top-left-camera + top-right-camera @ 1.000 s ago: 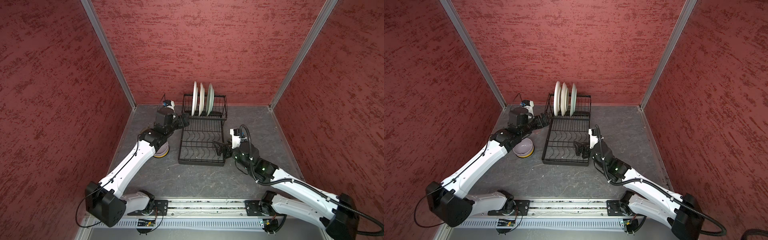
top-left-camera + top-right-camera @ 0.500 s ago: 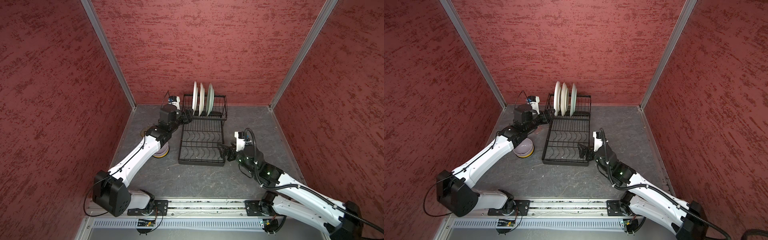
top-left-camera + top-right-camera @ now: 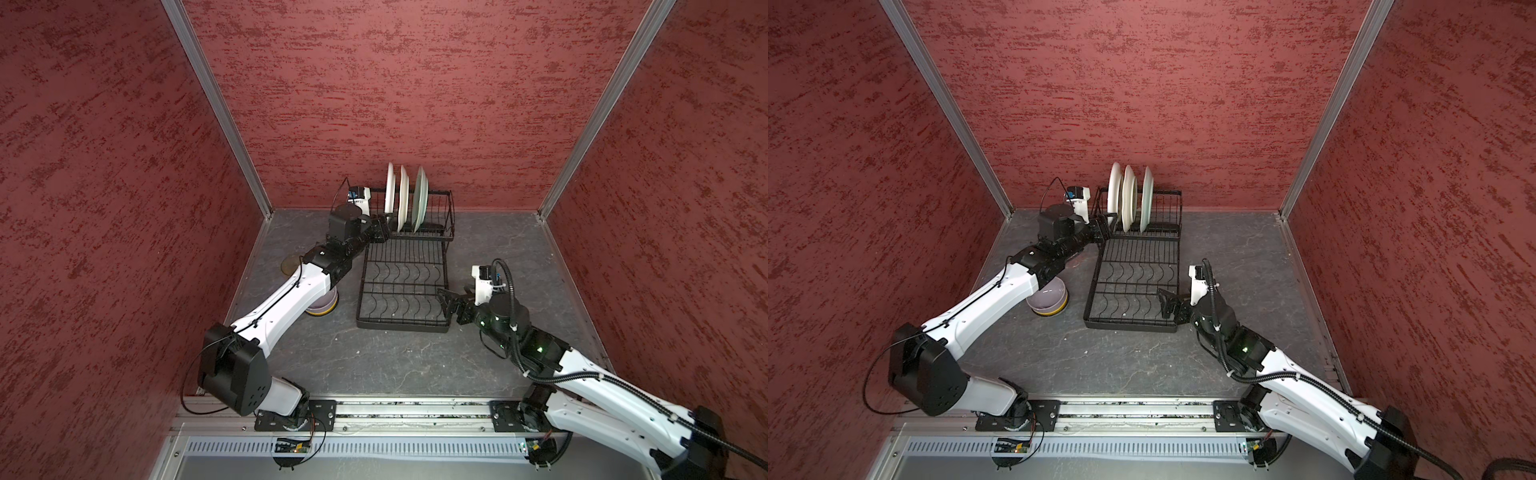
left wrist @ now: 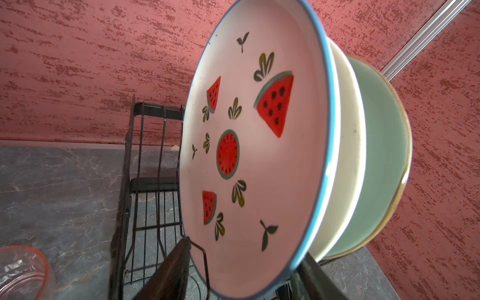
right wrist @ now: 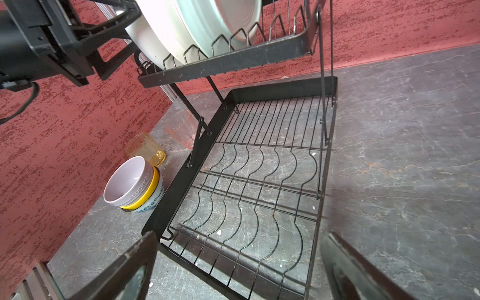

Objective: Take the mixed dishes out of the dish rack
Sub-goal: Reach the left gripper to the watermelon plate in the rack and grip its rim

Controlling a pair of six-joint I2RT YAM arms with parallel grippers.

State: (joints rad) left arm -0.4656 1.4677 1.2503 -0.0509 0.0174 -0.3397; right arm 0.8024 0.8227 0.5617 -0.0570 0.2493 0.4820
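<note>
Bowl stack [image 5: 130, 187] just beside dish rack [image 5: 179, 187]

Glossy glazed plates [image 4: 246, 155], matt black wire rack [image 3: 401, 326]

Bright, even light from above. Soft shadows of the rack [image 5: 179, 181] wires fall on the table [image 5: 389, 181]. A glint marks the plate [image 4: 259, 161] rim; the close glass [image 4: 23, 270] is blurred, and straight lines bend at wrist-view edges
</note>
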